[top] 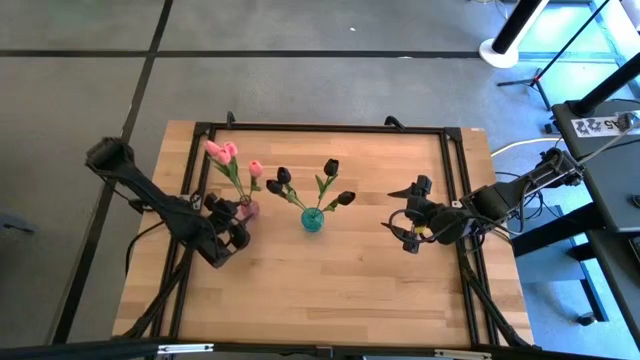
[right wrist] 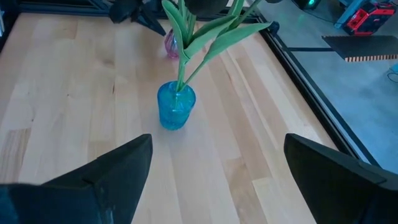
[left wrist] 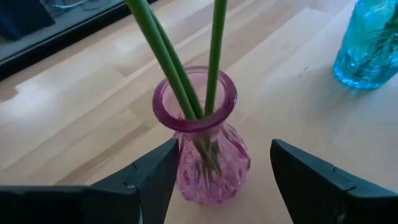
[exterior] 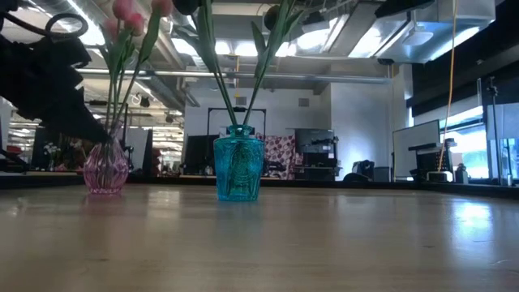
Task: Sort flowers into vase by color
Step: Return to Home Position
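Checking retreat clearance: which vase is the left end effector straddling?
The pink vase, holding the pink tulips: it sits between the open fingers of the left end effector. The blue vase with the dark tulips stands apart, outside them.

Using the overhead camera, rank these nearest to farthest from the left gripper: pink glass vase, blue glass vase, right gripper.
1. Pink ribbed glass vase, at the fingertips of the open left gripper.
2. Blue-green glass vase, middle of the wooden table.
3. Right gripper, open, over its right side.

Grey floor point(top: 320, 70) surrounds the wooden counter point(top: 330, 290); beyond the counter, a ceiling pipe point(exterior: 324, 75), bright lights point(exterior: 316, 36), a pale wall point(exterior: 357, 118).
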Robot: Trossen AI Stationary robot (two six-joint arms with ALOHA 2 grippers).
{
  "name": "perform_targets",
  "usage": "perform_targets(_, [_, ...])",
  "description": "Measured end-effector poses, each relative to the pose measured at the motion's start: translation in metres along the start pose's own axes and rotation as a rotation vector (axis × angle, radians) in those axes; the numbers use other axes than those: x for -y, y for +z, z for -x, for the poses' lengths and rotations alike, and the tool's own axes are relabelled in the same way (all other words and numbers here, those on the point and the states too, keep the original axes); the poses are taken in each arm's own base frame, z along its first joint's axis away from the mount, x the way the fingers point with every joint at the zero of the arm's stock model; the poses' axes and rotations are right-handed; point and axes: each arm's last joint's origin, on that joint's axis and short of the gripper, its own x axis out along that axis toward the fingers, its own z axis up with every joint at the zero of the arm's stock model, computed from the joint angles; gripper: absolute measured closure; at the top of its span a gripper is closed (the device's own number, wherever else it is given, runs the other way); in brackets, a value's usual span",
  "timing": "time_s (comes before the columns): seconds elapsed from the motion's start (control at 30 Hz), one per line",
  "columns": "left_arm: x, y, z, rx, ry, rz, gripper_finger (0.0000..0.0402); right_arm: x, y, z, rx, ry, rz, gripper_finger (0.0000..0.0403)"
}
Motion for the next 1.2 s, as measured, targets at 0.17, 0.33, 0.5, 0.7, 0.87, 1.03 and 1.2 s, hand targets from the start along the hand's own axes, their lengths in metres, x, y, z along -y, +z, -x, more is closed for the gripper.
perform_targets(0.17, [-0.011, 0.005, 0.005, -0.034, -0.001, -0.01, 0.0154, 0.0, -0.001, 0.0, -0.005, -0.001, -0.007, 0.004])
perform_targets(0.33, [-0.026, 0.006, 0.012, -0.216, -0.024, -0.037, 0.0154, -0.001, -0.001, 0.0, -0.014, 0.024, -0.008, 0.004])
perform_targets(0.5, [-0.029, 0.016, 0.024, -0.357, -0.184, -0.001, 0.0178, 0.001, 0.004, -0.011, -0.028, 0.09, -0.022, 0.004])
perform_targets(0.7, [-0.025, 0.032, 0.038, -0.367, -0.493, 0.081, 0.0284, 0.01, 0.022, -0.031, 0.076, 0.113, 0.047, 0.004])
perform_targets(0.87, [-0.024, 0.03, 0.042, -0.216, -0.736, 0.071, 0.0389, 0.025, 0.027, -0.025, 0.219, 0.12, 0.082, 0.0054])
perform_targets(1.03, [-0.032, 0.02, 0.039, -0.116, -0.845, 0.075, 0.0395, 0.042, 0.001, -0.028, 0.356, 0.175, 0.009, 0.0098])
perform_targets(1.2, [-0.035, 0.015, 0.033, 0.09, -0.941, 0.042, 0.0399, 0.055, -0.028, -0.034, 0.416, 0.153, -0.062, 0.0153])
